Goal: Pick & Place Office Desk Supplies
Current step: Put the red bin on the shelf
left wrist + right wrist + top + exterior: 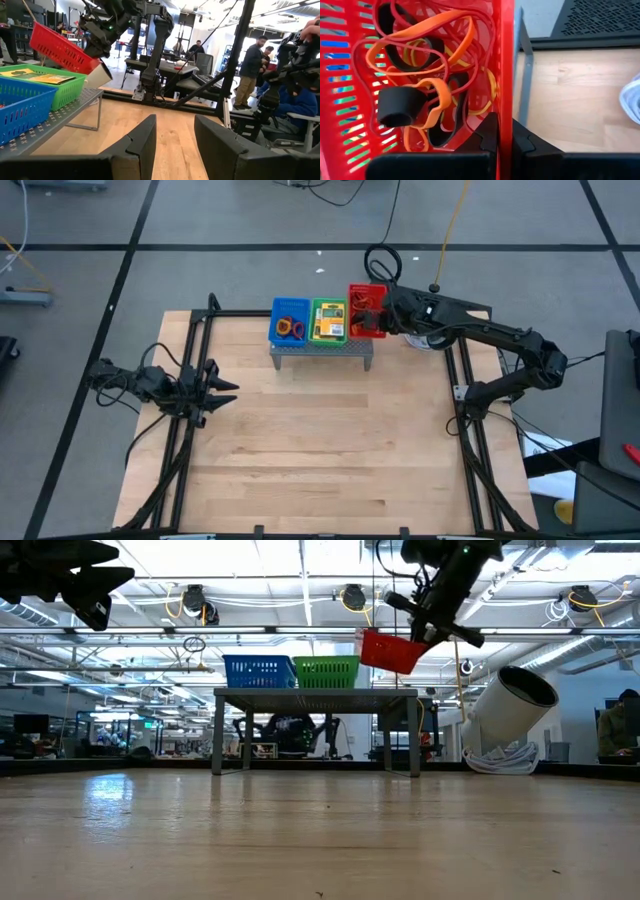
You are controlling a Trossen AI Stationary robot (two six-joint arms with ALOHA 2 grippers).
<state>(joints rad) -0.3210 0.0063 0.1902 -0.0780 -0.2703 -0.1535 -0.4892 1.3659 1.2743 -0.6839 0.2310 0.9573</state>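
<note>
A red basket point(392, 650) hangs tilted above the right end of the grey perforated shelf point(315, 694), with my right gripper point(505, 137) shut on it. Inside it lie orange and yellow rubber bands point(432, 60) and black bands point(400, 107). On the shelf stand a blue basket point(290, 322) with an orange tape roll and red-handled scissors and a green basket point(328, 321) with yellow packets. At the table's left side my left gripper point(175, 140) stays open, level and away from the shelf, with nothing between its fingers. My right gripper pinches the red basket's side wall point(506, 95) at its rim, with one finger point(487, 132) inside the basket and the other point(524, 141) outside. The fingers slant down onto it from the table's right. The basket is lifted clear of the shelf and tilted.
A white round device point(505, 710) with a coiled cable lies at the table's far right, just right of the shelf. Black frame rails point(465, 395) run along both table sides. Bare wooden tabletop point(320, 450) stretches in front of the shelf. People sit beyond the table in the left wrist view.
</note>
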